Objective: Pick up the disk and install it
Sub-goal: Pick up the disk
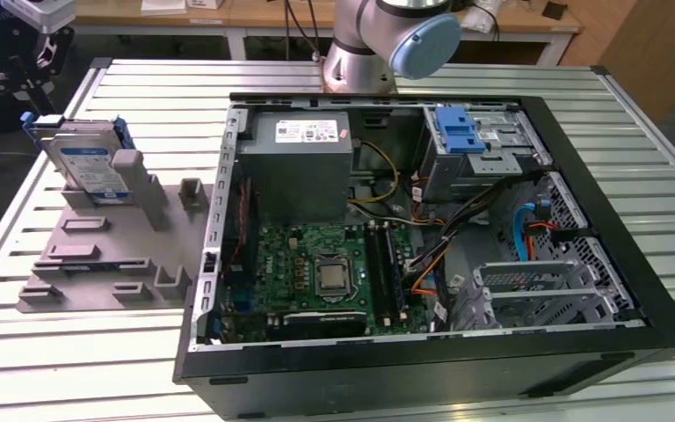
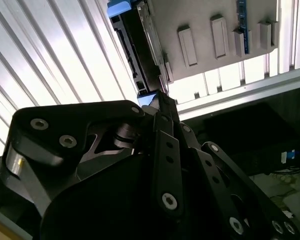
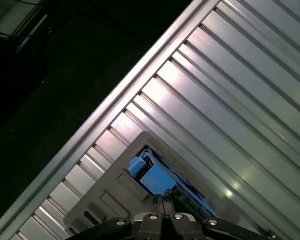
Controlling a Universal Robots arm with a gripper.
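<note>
Black links of the pincer (image 2: 158, 100) crowd both wrist views, its fingers drawn narrow with nothing between them, as far as I can judge. From the exterior view I see it hanging just above the disk (image 1: 85, 163), which stands on edge in the grey fixture (image 1: 103, 255) on the bench (image 1: 619, 97), beside the open computer case (image 1: 596, 264). I judge this the approach to the pick; nothing is grasped yet. A grasp calls for fingers parted enough to straddle the disk's upper edge, squarely aligned.
</note>
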